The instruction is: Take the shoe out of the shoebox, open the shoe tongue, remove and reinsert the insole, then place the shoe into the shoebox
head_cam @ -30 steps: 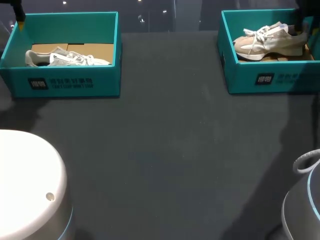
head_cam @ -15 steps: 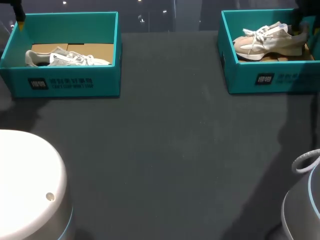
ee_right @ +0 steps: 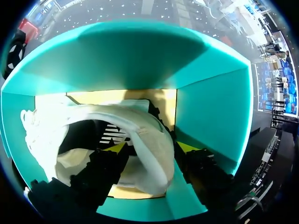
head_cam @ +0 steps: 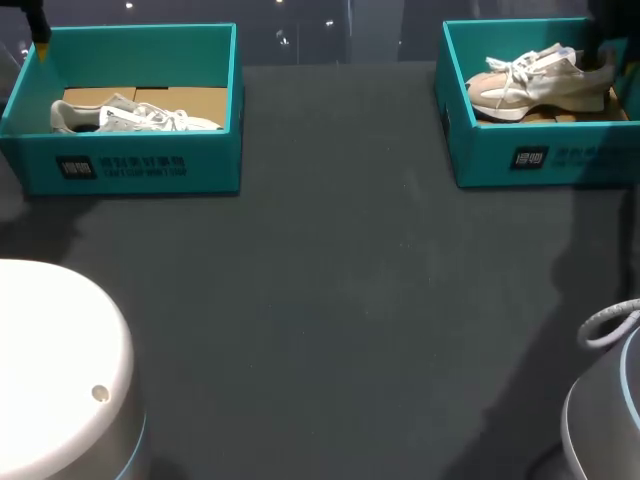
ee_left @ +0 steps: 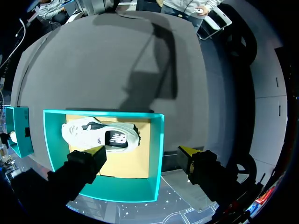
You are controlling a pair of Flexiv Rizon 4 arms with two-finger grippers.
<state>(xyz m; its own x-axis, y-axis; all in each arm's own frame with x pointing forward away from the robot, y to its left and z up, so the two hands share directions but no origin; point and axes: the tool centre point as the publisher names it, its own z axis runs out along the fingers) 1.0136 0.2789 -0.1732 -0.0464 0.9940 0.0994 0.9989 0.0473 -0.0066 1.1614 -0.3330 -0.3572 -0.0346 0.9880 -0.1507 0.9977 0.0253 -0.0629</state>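
In the right box point(head_cam: 545, 160) the shoe point(head_cam: 535, 80) is grasped at the heel by the right claw point(ee_right: 152, 148) and has been shifted slightly. The left claw point(ee_left: 142, 152) is held released above the left box point(head_cam: 130, 165) and its grey shoe point(head_cam: 130, 115).

You have two teal boxes, the left box point(head_cam: 215, 160) and the right box point(head_cam: 600, 160), and two shoes: one gray shoe point(head_cam: 130, 117), one beige shoe point(head_cam: 535, 82).

Right shoebox point(head_cam: 560, 160) cut by edge; right arm point(head_cam: 600, 35) dark, barely discernible there.
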